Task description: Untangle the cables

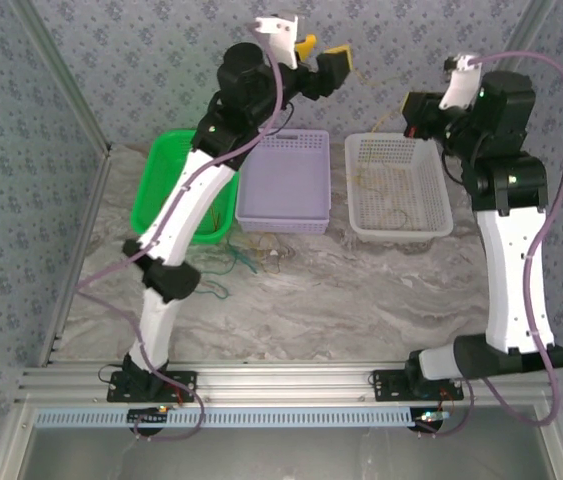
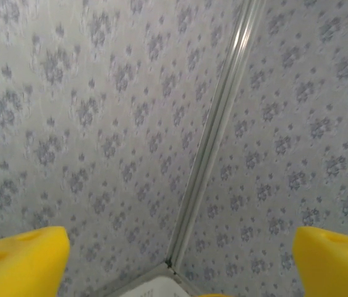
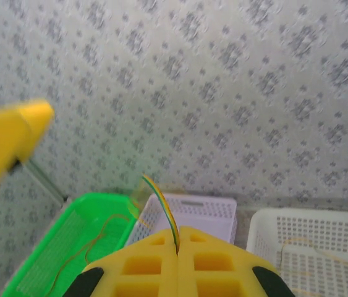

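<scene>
— Which way do the wrist cameras face?
— Left: past the left gripper [image 2: 177,263], close to the wall corner [image 2: 217,124]. Right: past the right gripper [image 3: 178,234] to the baskets [image 3: 189,207] ahead, shared with the high rear view.

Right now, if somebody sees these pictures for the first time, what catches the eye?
Three baskets stand in a row at the far side of the table: a green basket, a lavender basket and a white basket. High up, the left gripper is open, and the right gripper is shut on a thin yellow-green cable. More cables lie loose before the baskets.
</scene>
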Robot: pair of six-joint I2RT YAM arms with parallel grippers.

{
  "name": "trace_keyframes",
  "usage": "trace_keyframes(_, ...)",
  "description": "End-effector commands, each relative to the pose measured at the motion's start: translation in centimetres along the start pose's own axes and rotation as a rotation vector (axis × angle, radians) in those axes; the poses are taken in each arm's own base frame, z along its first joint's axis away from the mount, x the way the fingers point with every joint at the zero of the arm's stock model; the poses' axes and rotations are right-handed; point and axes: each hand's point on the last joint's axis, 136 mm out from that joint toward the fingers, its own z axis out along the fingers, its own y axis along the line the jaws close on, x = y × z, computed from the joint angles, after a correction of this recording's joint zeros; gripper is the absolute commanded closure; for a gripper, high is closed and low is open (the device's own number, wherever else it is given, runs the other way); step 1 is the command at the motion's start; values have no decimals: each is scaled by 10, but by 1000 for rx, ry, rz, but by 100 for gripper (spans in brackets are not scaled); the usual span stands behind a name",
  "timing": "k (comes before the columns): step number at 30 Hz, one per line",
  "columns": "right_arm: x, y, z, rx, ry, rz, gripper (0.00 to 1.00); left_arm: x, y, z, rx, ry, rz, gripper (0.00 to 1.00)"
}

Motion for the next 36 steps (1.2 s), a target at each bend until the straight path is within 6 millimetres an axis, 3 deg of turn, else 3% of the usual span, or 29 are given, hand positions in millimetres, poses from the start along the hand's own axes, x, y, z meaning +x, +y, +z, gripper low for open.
trace_keyframes(1, -22, -15, 14, -29, -36, 85, 100, 57, 24, -13, -113, 232, -57, 1)
trace_keyframes(4, -28, -38, 31, -4, -32, 122, 100, 83, 51, -26, -265, 338, -50, 2)
trace_keyframes(8, -20, -68, 52, 38, -5, 168, 100, 102, 83, -53, -458, 431, -41, 6)
trace_keyframes(14, 21, -101, 79, 102, 77, 206, 100, 115, 91, -57, -479, 479, 16, 9)
trace_keyframes(22, 91, -145, 106, 186, 206, 240, 100, 85, 103, -61, -491, 395, -18, 10)
trace_keyframes(28, 162, -186, 118, 284, 343, 314, 100, 60, 114, -68, -497, 330, -76, 10)
trace_keyframes(32, 210, -217, 111, 436, 458, 380, 100, 42, 121, -70, -469, 278, -127, 10)
trace_keyframes(36, 247, -236, 103, 528, 528, 457, 100, 37, 127, -74, -476, 270, -137, 10)
